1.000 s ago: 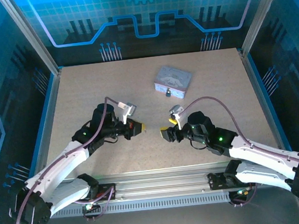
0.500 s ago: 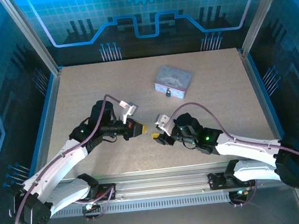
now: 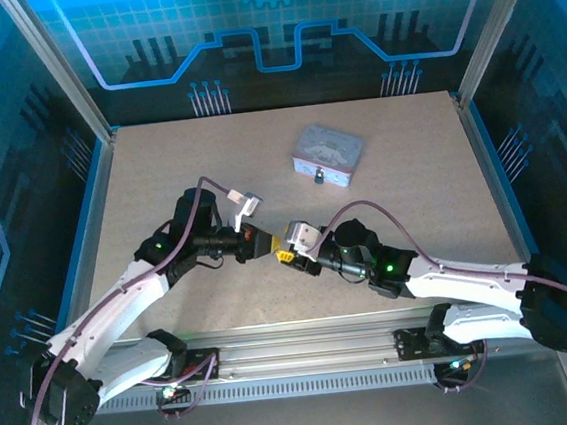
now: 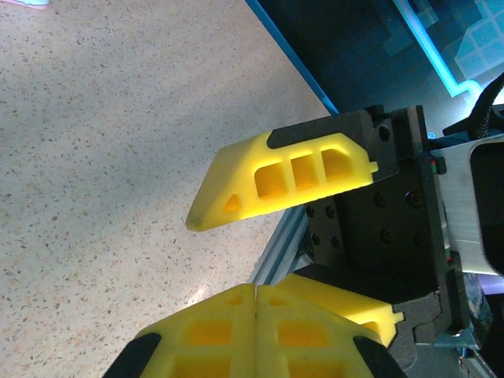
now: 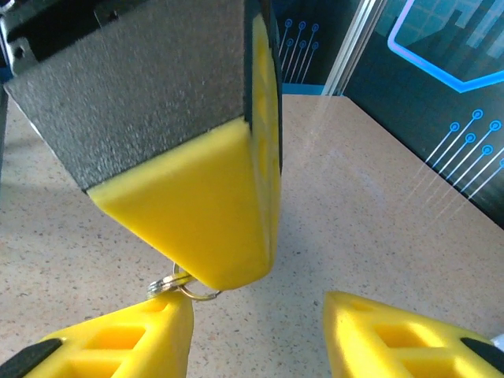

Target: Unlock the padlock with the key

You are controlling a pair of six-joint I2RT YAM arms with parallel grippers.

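A handover seems to be under way. The left gripper (image 5: 224, 272) is pinching the key (image 5: 179, 283), whose wire ring is poking out below its pressed-together tips. The right gripper (image 5: 258, 319) is closing around them and needs to land squarely on that sliver. The padlock (image 3: 318, 177) is hanging on the tin (image 3: 328, 151), well beyond both grippers, on a speckled tabletop (image 3: 159, 174) inside blue printed walls (image 3: 266, 33).
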